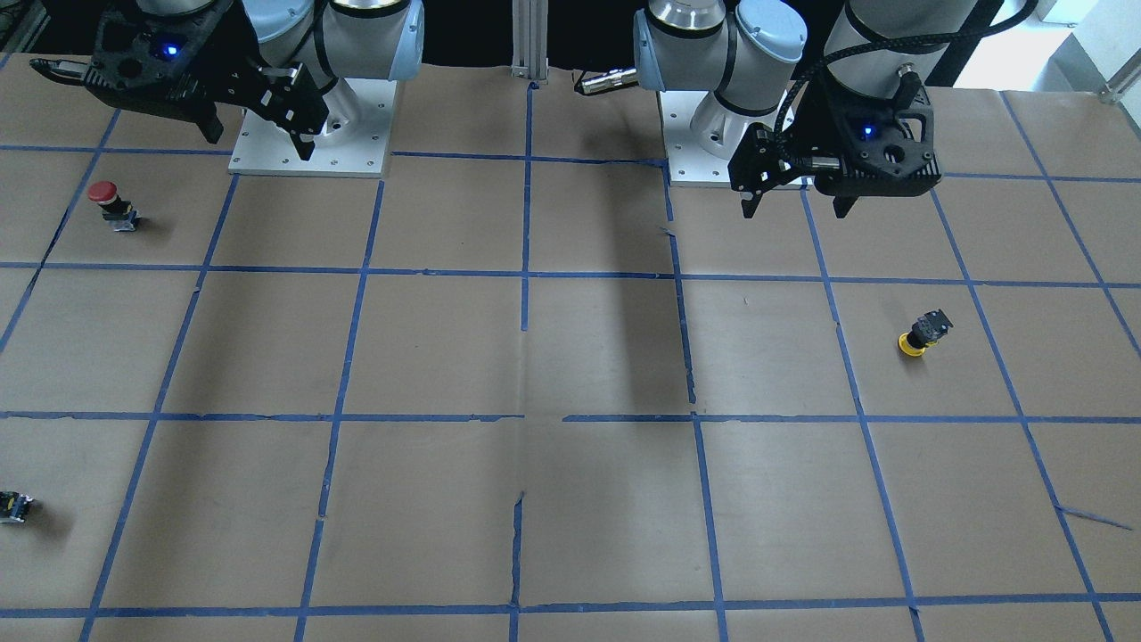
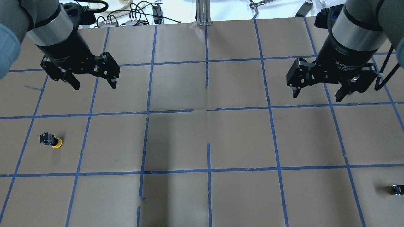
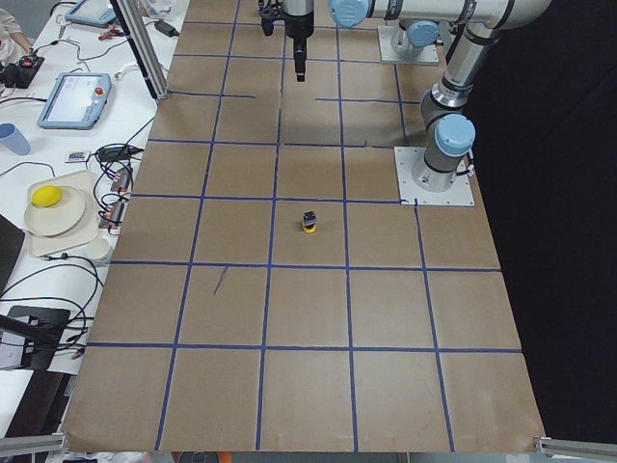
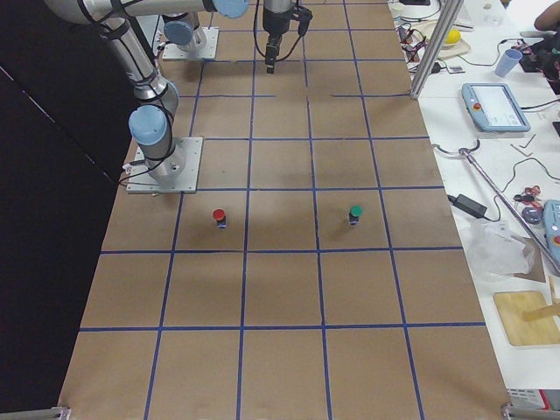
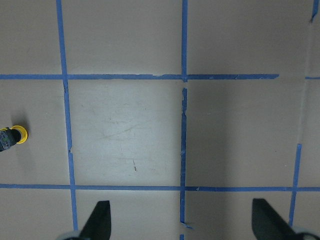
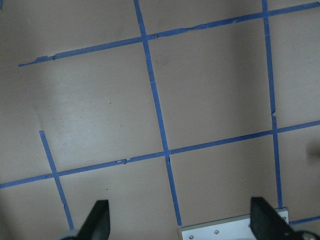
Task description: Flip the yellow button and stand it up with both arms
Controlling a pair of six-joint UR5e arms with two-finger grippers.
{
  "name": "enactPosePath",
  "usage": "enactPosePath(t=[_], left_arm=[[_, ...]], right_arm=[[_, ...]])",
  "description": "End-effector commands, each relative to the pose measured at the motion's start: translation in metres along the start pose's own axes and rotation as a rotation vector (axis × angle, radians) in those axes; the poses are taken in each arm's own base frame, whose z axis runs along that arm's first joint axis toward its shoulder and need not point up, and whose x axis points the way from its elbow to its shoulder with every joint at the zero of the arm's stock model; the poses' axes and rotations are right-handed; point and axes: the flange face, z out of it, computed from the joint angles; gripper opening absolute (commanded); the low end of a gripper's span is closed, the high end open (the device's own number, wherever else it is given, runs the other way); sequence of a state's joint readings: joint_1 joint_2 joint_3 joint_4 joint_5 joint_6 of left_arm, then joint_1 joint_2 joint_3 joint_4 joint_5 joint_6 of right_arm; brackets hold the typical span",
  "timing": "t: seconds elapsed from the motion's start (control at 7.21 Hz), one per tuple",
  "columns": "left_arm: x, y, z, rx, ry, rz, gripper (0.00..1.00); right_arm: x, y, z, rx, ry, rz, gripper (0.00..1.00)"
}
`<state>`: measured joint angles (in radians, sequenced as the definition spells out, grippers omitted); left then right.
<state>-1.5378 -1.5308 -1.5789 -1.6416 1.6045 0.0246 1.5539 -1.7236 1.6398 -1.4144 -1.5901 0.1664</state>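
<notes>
**Front-facing view.** Left claw: jaws apart, empty, hanging above the table. Right claw: jaws apart, empty. Yellow button: on the paper, well apart from the left claw, lower in the view and towards its outer side. Red button and small dark component: on the right claw's side.

**Overhead view.** Left claw and right claw: both spread wide, nothing between the fingers. Yellow button: outboard of the left claw, well apart.

**Left side view.** Yellow button: black body appears to sit above the yellow cap, so it likely rests cap-down.

**Right side view.** Red button, green button: caps uppermost. Yellow button not made out.

**Left wrist view.** Yellow button: at the frame's edge, well out beyond one fingertip, not between the fingers.

**Right wrist view.** Bare paper and a mounting plate only.

**Step in hand, as judged.** Approach; no grasp begun.

**Next move calls for.** Left claw to shift sideways over the button, descend and close on the black body. Right claw then to come in for the re-grip that turns it over.
</notes>
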Motion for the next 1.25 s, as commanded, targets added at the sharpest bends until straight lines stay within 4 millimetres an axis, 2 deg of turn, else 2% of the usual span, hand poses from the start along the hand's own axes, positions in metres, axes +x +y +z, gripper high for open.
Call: enactPosePath(t=[0.0,0.69,1.11], left_arm=[[-0.001,-0.005,-0.002,0.011,-0.016,-0.004,1.00],[0.001,0.000,-0.010,0.027,-0.007,-0.006,1.00],[-0.011,0.009,0.006,-0.032,0.001,-0.004,1.00]], right_arm=[[0.000,0.000,0.000,-0.001,-0.001,0.001,1.00],[-0.001,0.002,-0.001,0.003,-0.006,-0.004,1.00],[0.002,0.002,0.001,-0.008,0.014,0.004,1.00]])
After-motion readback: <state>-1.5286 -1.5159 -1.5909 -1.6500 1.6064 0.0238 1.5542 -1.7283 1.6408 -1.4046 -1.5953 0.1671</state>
